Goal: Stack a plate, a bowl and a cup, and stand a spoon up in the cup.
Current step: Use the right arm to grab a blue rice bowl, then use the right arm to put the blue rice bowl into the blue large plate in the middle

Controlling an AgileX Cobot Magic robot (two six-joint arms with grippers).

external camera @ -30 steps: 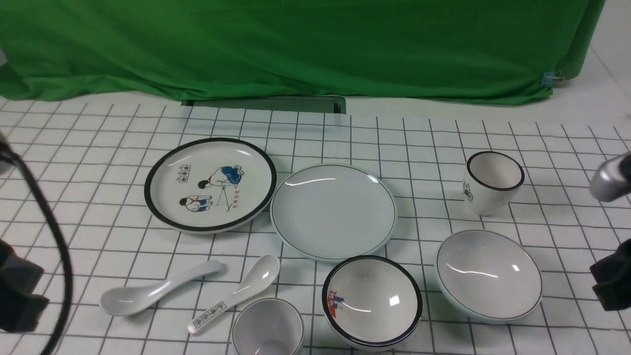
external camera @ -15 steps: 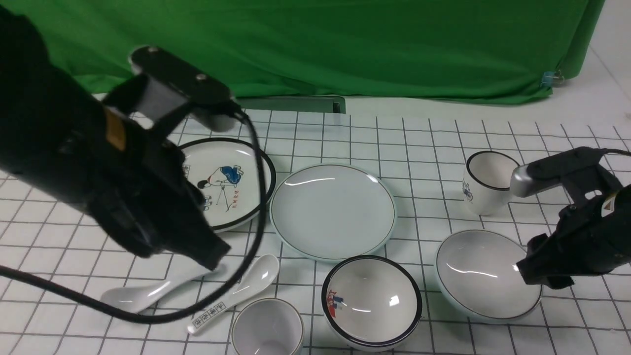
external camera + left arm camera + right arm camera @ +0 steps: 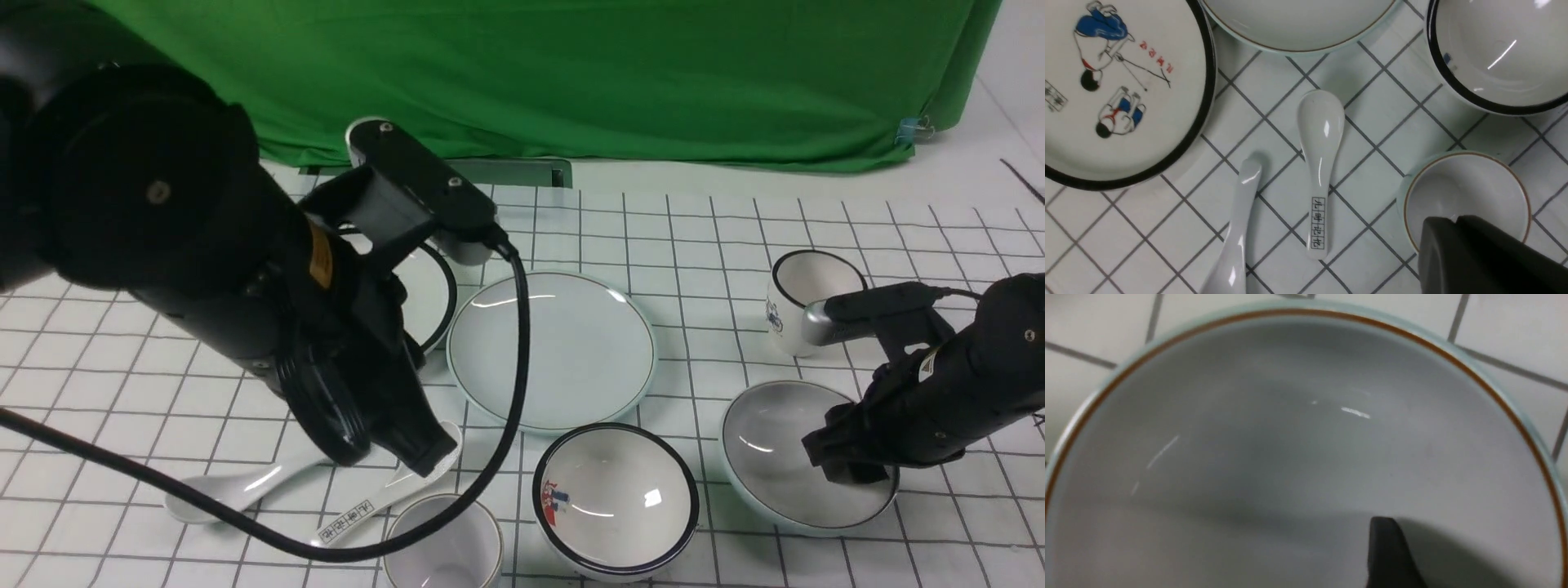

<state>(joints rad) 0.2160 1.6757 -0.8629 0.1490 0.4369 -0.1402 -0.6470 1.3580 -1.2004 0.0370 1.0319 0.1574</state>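
Four plain pieces sit apart on the white gridded worktop [image 3: 816, 229], none stacked. The pale bluish-white round plate with a thin brown rim line [image 3: 551, 351] lies flat at centre. The pale bluish-white bowl with a thin dark rim line [image 3: 763, 449] stands upright to its right. The small pale handleless cup with a brownish rim line [image 3: 445, 543] stands mouth up at the near edge.

The plain white ceramic soup spoon [image 3: 233, 492] lies flat, near left. Its long axis runs diagonally, scoop toward the near left and handle away to the right. The handle tip ends just beside the scoop of the white spoon with black characters [image 3: 1319, 163].

Over the spoons hangs the left tool [image 3: 420, 456], its fingers pressed together. Over the bowl's right half hangs the right tool [image 3: 845, 465], one dark fingertip [image 3: 1388, 555] inside the rim. The right tool's state, open or closed, cannot be told.
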